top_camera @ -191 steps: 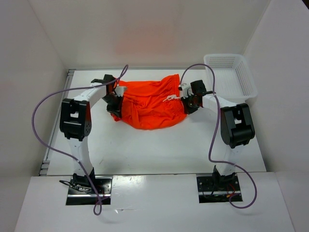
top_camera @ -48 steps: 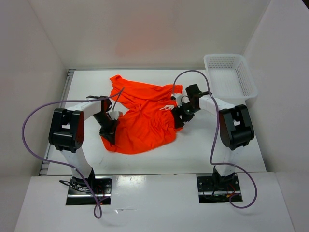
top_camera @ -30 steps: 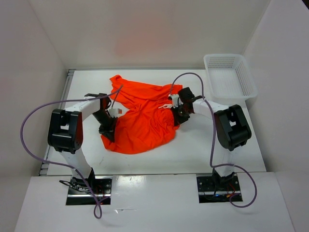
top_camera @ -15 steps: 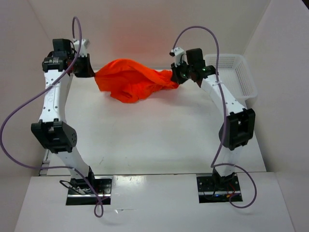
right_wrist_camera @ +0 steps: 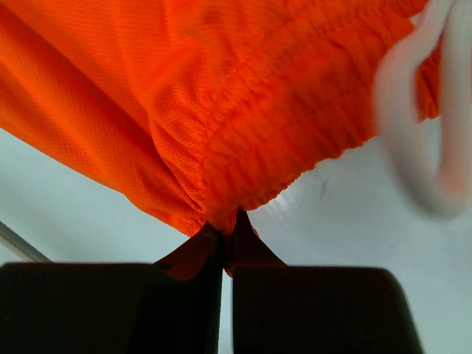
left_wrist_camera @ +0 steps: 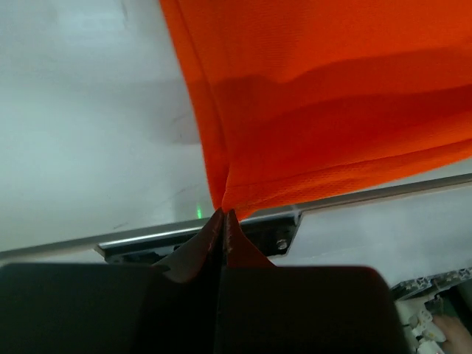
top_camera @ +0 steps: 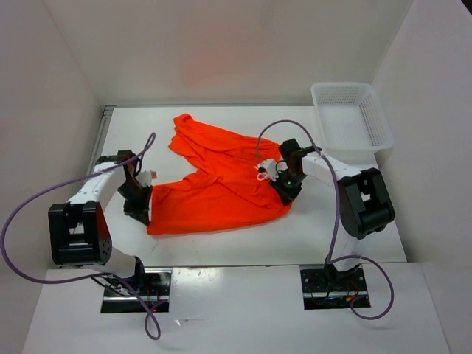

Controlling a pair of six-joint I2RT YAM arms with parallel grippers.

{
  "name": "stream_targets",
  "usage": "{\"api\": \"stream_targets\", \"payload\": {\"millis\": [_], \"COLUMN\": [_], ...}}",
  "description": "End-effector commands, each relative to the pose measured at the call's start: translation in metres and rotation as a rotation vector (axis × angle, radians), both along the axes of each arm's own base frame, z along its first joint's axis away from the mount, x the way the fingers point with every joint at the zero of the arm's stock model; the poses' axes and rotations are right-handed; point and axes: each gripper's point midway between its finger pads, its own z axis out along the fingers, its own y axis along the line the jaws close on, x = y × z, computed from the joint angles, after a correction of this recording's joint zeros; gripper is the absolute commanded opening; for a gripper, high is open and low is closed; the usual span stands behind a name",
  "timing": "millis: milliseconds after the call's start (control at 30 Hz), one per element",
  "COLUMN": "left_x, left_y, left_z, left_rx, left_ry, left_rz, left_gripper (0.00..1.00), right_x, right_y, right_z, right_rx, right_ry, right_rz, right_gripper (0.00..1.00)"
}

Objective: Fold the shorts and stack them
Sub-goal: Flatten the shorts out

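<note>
The bright orange shorts (top_camera: 217, 181) lie spread across the middle of the white table, one leg reaching toward the back left. My left gripper (top_camera: 141, 214) is shut on their near left corner; the left wrist view shows the orange fabric (left_wrist_camera: 310, 96) pinched at the tips of that gripper (left_wrist_camera: 223, 214). My right gripper (top_camera: 284, 193) is shut on the gathered waistband (right_wrist_camera: 280, 140) at the right side; in the right wrist view its tips (right_wrist_camera: 227, 234) bite the elastic edge, with the white drawstring (right_wrist_camera: 424, 125) looping beside them.
A white mesh basket (top_camera: 352, 116) stands at the back right corner of the table. White walls close in the back and both sides. Purple cables arc from each arm. The arm bases (top_camera: 136, 284) sit at the near edge.
Half a second ago both arms held the shorts high in the air toward the back. They have since come down and forward, and the shorts lie spread on the table, still held.
</note>
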Motion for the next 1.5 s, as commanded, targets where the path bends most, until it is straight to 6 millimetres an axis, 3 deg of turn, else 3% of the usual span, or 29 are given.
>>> {"api": "stream_targets", "payload": {"millis": [0, 100, 200, 400, 600, 667, 700, 767, 800, 833, 933, 967, 1033, 1067, 1100, 1167, 1233, 1300, 1467], "left_x": [-0.026, -0.039, -0.047, -0.037, -0.083, -0.089, -0.089, -0.086, -0.085, -0.078, -0.04, -0.003, 0.04, 0.066, 0.094, 0.124, 0.142, 0.144, 0.118], "left_y": [0.008, 0.013, 0.017, 0.02, 0.035, 0.032, 0.032, 0.03, 0.03, 0.029, 0.022, 0.017, 0.008, 0.004, -0.004, -0.012, -0.026, -0.03, -0.052], "left_z": [-0.011, -0.02, -0.017, 0.025, 0.007, 0.004, 0.004, 0.004, 0.002, 0.003, 0.002, 0.008, 0.012, 0.001, 0.013, 0.006, 0.008, 0.003, -0.022], "left_rx": [0.085, 0.137, 0.158, 0.184, 0.382, 0.384, 0.383, 0.384, 0.384, 0.383, 0.32, 0.282, 0.194, 0.173, 0.133, 0.092, 0.057, 0.055, 0.005], "left_ry": [0.046, 0.085, 0.111, 0.059, 0.065, 0.072, 0.061, 0.049, 0.052, 0.026, -0.064, -0.139, -0.212, -0.221, -0.282, -0.297, -0.312, -0.298, -0.177], "left_rz": [-0.035, -0.065, -0.069, -0.075, -0.234, -0.274, -0.272, -0.28, -0.28, -0.275, -0.193, -0.158, -0.107, -0.108, -0.108, -0.112, -0.141, -0.153, -0.209], "left_gripper": [0.0, 0.0, 0.0, 0.0, 0.0, 0.06, 0.09, 0.23, 0.38, 0.42, 0.46, 0.46, 0.46, 0.46, 0.46, 0.46, 0.46, 0.47, 0.48], "right_x": [-0.018, -0.029, -0.033, -0.038, -0.055, -0.058, -0.057, -0.061, -0.061, -0.059, -0.055, -0.051, -0.048, -0.045, -0.048, -0.052, -0.049, -0.049, -0.045], "right_y": [-0.024, -0.032, -0.036, -0.04, -0.042, -0.041, -0.037, -0.036, -0.036, -0.034, -0.035, -0.037, -0.039, -0.038, -0.038, -0.04, -0.04, -0.041, -0.041], "right_z": [0.0, -0.005, -0.005, 0.0, -0.012, -0.016, -0.014, -0.017, -0.017, -0.017, -0.015, -0.015, -0.013, -0.013, -0.016, -0.018, -0.018, -0.021, -0.023], "right_rx": [-0.103, -0.135, -0.153, -0.173, -0.192, -0.204, -0.198, -0.21, -0.21, -0.206, -0.216, -0.225, -0.234, -0.231, -0.232, -0.235, -0.24, -0.24, -0.236], "right_ry": [-0.007, 0.027, 0.047, 0.083, 0.074, 0.066, 0.049, 0.045, 0.045, 0.036, 0.013, 0.0, -0.033, -0.041, -0.036, -0.024, -0.037, -0.037, -0.042], "right_rz": [0.107, 0.13, 0.156, 0.17, 0.178, 0.177, 0.178, 0.187, 0.187, 0.168, 0.155, 0.153, 0.147, 0.146, 0.138, 0.13, 0.127, 0.127, 0.105], "right_gripper": [0.0, 0.0, 0.0, 0.0, 0.0, 0.0, 0.05, 0.25, 0.31, 0.4, 0.42, 0.42, 0.42, 0.42, 0.42, 0.42, 0.42, 0.42, 0.4]}}
